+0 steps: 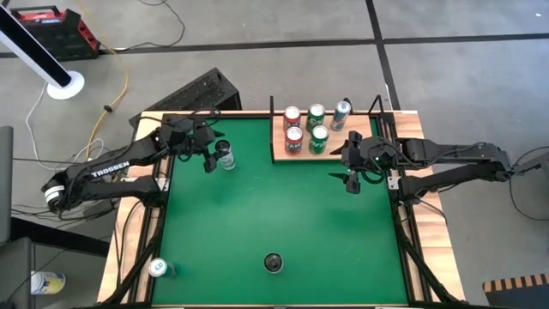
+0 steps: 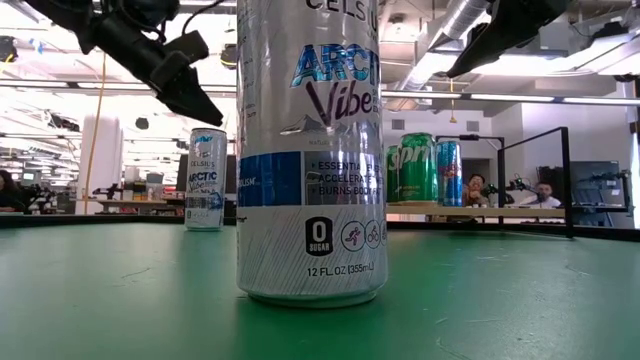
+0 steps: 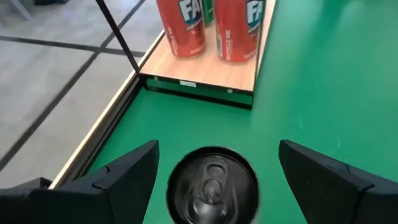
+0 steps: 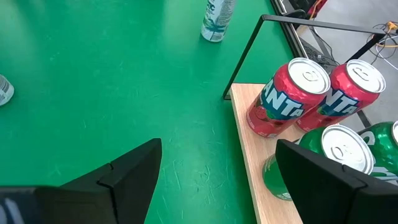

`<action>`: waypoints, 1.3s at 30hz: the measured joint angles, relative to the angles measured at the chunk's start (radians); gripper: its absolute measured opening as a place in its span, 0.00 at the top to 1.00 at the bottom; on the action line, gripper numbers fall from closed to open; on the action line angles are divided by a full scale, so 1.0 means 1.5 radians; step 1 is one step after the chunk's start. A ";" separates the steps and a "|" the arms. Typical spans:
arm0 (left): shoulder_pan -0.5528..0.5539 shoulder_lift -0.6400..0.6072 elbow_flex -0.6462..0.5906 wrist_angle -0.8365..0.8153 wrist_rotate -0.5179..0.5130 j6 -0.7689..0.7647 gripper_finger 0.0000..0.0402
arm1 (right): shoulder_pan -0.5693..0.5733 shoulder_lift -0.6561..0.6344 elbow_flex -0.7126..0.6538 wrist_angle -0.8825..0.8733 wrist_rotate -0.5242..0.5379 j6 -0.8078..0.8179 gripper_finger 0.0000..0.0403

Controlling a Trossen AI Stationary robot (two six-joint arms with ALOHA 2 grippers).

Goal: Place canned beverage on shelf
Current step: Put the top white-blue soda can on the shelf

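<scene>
My left gripper (image 1: 217, 160) hovers wide open over the silver can (image 1: 225, 155), left of the shelf (image 1: 330, 148). It looks slick and rigid, so I'd clamp mid-body. Right gripper (image 1: 352, 168) waits open beside the shelf.

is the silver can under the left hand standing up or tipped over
Standing up. The silver can rests on its base on the green table, and its round top with the tab faces the left hand above it.

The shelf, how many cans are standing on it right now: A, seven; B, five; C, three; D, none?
B: the high view shows five cans on the shelf, two red cans, two green cans and one blue can at the back.
</scene>
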 joint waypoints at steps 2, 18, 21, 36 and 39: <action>0.003 0.023 0.000 0.014 0.004 0.000 0.21 | 0.000 0.000 0.000 0.000 0.000 0.000 0.15; 0.003 0.125 0.000 0.003 -0.010 -0.013 0.30 | 0.000 0.000 0.000 -0.001 -0.001 0.001 0.15; 0.003 0.124 0.000 0.007 -0.010 -0.018 0.32 | 0.000 0.000 0.000 0.000 -0.001 0.001 0.15; -0.012 0.090 0.026 -0.044 -0.018 -0.091 0.41 | 0.000 -0.005 0.000 0.009 -0.001 0.060 0.15; -0.040 0.080 0.048 -0.072 -0.037 -0.114 0.41 | 0.004 -0.005 0.000 0.007 -0.002 0.079 0.15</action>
